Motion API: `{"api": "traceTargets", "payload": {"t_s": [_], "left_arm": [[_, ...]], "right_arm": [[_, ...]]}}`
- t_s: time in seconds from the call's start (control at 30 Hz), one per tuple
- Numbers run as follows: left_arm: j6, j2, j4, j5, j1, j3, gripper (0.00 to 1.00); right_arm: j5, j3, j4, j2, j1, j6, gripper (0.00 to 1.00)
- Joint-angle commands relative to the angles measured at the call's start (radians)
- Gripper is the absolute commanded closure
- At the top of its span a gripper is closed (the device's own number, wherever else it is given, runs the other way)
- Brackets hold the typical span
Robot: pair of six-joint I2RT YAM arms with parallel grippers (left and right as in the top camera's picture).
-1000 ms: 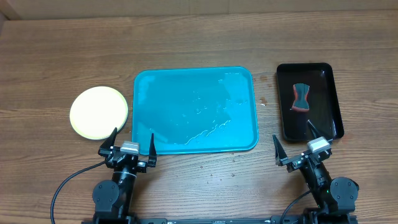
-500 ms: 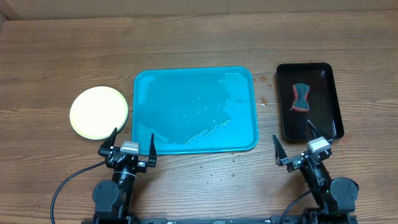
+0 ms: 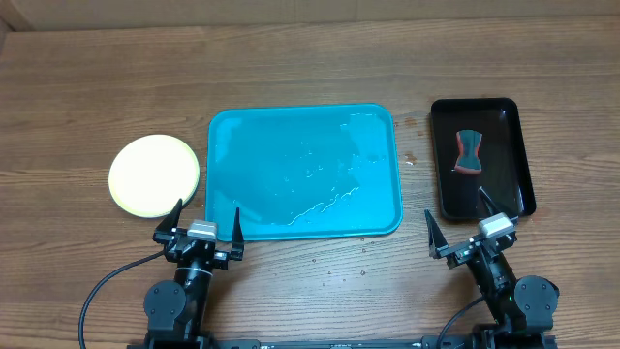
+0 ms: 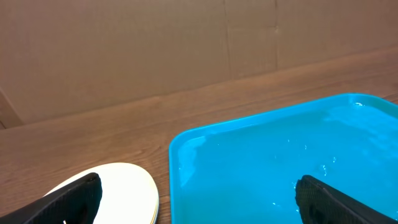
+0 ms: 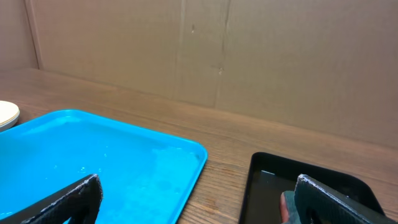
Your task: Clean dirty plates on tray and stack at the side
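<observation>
My left claw (image 3: 207, 213) hangs wide open and empty at the near edge of the table (image 3: 310, 58); my right claw (image 3: 455, 206) gapes the same way, holding nothing; I judge both are parked clear because the work looks finished. The plates (image 3: 154, 175) sit on the table just left of the tray (image 3: 291, 165), not touching it; how many lie under the top one I cannot tell. The tray holds only streaks of water; the sponge (image 3: 468, 150) lies in the black tray (image 3: 513, 145), out of the way.

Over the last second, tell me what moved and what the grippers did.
Nothing visibly changed. The left gripper and right gripper stay open and empty, the plates lie left of the tray, and the sponge lies in the black tray.
</observation>
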Motion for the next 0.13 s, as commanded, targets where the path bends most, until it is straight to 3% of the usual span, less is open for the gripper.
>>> {"api": "traceTargets", "payload": {"t_s": [0.0, 0.1], "left_arm": [[0.018, -0.013, 0.002, 0.001, 0.006, -0.007, 0.00], [0.018, -0.013, 0.002, 0.001, 0.006, -0.007, 0.00]], "right_arm": [[-0.002, -0.011, 0.007, -0.012, 0.007, -0.003, 0.00], [-0.002, -0.011, 0.007, -0.012, 0.007, -0.003, 0.00]]}}
